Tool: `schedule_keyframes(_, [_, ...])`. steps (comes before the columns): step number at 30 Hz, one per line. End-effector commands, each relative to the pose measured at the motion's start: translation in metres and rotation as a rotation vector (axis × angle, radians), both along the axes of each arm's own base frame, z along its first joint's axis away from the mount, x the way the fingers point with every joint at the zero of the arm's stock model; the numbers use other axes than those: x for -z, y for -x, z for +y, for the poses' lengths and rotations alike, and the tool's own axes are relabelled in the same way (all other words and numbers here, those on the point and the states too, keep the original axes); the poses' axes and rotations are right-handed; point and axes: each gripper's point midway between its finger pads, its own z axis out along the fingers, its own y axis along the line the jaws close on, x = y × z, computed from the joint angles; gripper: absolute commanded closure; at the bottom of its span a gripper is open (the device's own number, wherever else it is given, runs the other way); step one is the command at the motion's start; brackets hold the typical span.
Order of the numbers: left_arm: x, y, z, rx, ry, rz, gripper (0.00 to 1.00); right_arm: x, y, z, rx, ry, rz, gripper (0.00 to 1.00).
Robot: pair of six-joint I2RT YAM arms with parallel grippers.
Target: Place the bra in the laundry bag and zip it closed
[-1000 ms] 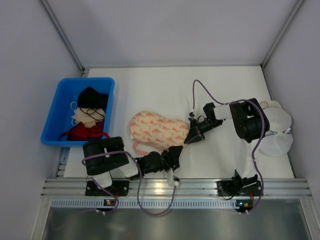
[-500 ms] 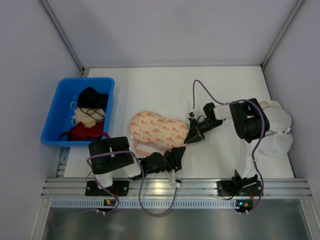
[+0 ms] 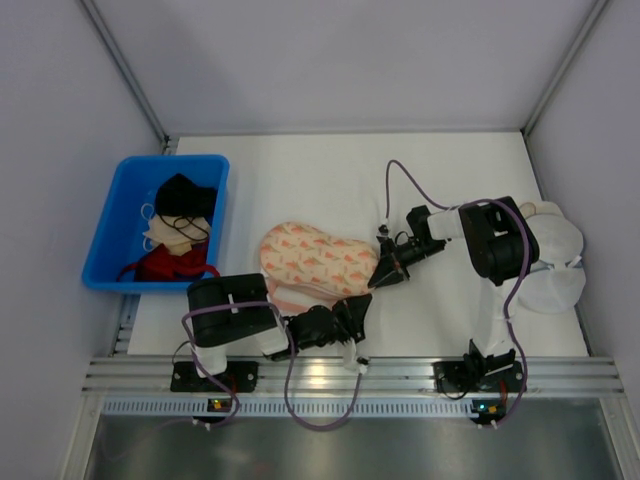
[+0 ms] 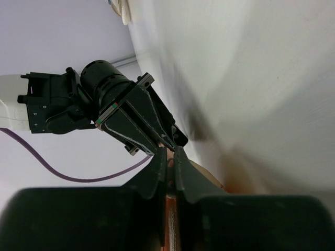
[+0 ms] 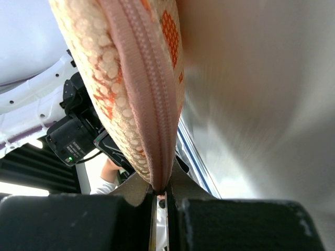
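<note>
Since a second ago the left arm has swung its elbow rightward along the near edge, and the loose pink rim sticks out past the near side of the laundry bag [image 3: 315, 258], mid-table [image 3: 330, 180]. The left hand [image 3: 352, 318] pinches its zip edge and the right hand [image 3: 384, 274] clamps its right tip. I'd hold that end taut and pull steadily. No bra in view, presumably inside. The blue bin [image 3: 105, 235] holds black, beige and red garments.

This was a robot test booth in a lab: a white table [image 3: 320, 170] boxed in by plain pale walls [image 3: 60, 120] on the left, right and far sides, a slotted aluminium rail [image 3: 340, 375] along its near edge, two arm bases bolted there, a loose purple cable [image 3: 387, 190], and a blue plastic bin [image 3: 105, 235] at the left
</note>
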Motion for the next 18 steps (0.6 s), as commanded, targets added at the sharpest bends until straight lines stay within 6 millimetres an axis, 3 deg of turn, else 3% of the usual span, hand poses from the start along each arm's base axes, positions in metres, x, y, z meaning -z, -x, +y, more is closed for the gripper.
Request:
schedule_keyframes(1, [-0.025,0.006,0.000,0.004,0.076,-0.030,0.99,-0.004,0.000,0.004,-0.012,-0.033,-0.017,1.00])
schedule_keyframes(11, [-0.006,0.045,0.023,-0.020,0.021,0.087,1.00,-0.006,-0.012,-0.002,0.019,-0.017,-0.062,1.00])
schedule_keyframes(18, [0.002,0.038,0.043,-0.144,0.032,0.137,1.00,0.001,-0.022,-0.017,0.062,0.018,-0.080,1.00])
